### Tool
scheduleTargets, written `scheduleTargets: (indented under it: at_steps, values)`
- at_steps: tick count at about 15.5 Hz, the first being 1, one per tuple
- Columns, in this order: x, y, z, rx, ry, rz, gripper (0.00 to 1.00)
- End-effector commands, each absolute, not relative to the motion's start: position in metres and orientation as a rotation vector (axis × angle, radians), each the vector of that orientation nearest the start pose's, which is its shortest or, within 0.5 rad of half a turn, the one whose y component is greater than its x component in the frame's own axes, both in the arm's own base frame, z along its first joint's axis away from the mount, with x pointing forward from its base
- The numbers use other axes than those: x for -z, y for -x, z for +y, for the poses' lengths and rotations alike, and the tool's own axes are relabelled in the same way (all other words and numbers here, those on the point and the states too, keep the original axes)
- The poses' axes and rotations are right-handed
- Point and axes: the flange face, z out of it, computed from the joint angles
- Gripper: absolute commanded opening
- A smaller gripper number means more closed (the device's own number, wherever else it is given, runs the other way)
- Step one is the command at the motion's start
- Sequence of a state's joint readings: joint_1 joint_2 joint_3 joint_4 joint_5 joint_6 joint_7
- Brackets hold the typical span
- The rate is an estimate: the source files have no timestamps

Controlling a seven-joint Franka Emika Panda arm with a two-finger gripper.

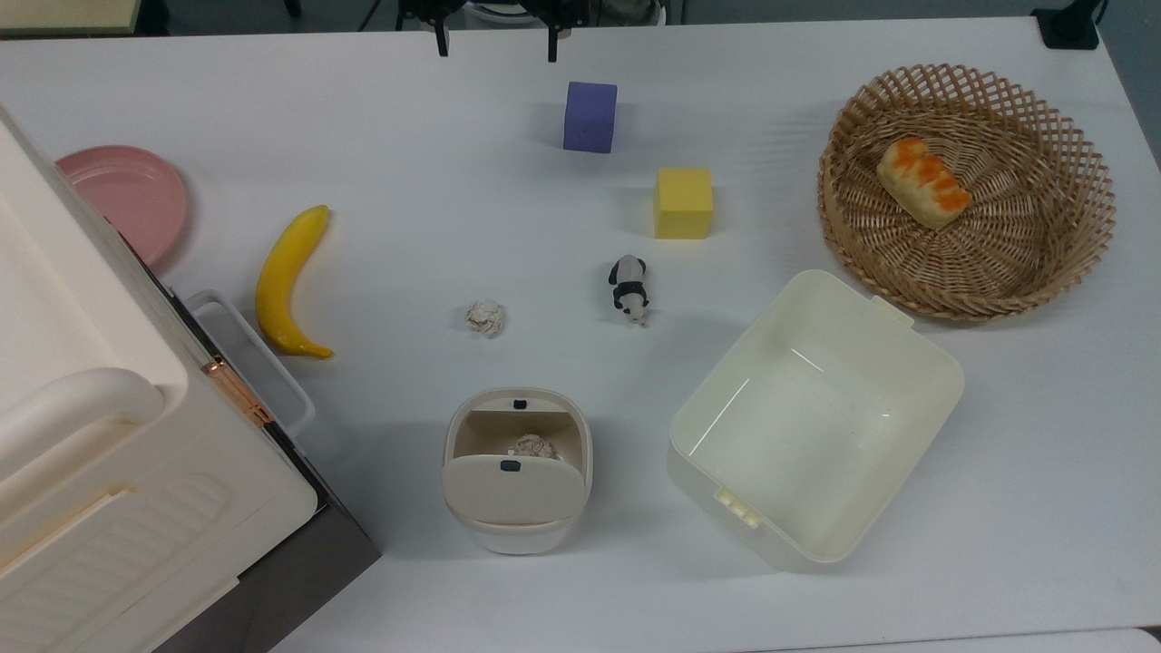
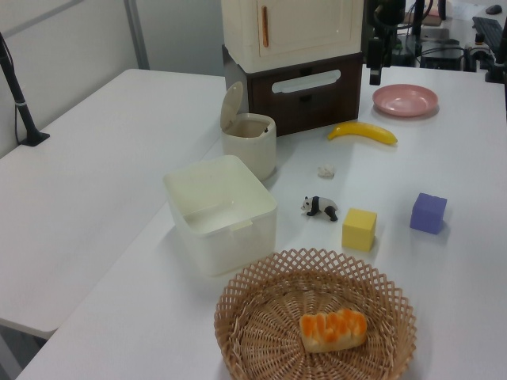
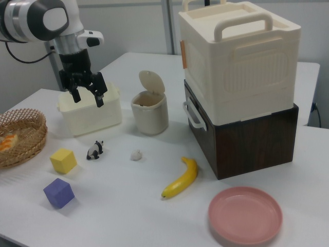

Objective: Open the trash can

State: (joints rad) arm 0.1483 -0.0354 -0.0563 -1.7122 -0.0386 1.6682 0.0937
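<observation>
The trash can [image 1: 517, 521] is a small white bin near the table's front edge in the top view. Its beige lid [image 1: 512, 488] stands raised on its hinge, and the mouth is uncovered with a crumpled paper ball [image 1: 535, 446] inside. The same trash can [image 2: 249, 146] [image 3: 150, 116] has its lid tilted up in the left and right views. My gripper [image 1: 496, 47] [image 3: 88, 98] hangs open and empty high over the table's far edge, well away from the can. One black finger of the gripper [image 2: 374, 70] hangs above the pink plate in the left view.
A second paper ball [image 1: 485, 317], a panda figure [image 1: 629, 288], a yellow cube [image 1: 683, 203] and a purple cube [image 1: 590, 116] lie mid-table. A banana [image 1: 286, 281] and pink plate [image 1: 122, 199] lie near the big cream box [image 1: 100, 435]. A cream tub [image 1: 816, 422] and wicker basket [image 1: 1043, 263] stand on the top view's right.
</observation>
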Motion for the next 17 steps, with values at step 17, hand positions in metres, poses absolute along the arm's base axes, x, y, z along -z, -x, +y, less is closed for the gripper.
scheduleTargets:
  at_steps: [17]
  values:
    - [-0.565,-0.571,0.047,-0.056,3.157,-0.058,1.00]
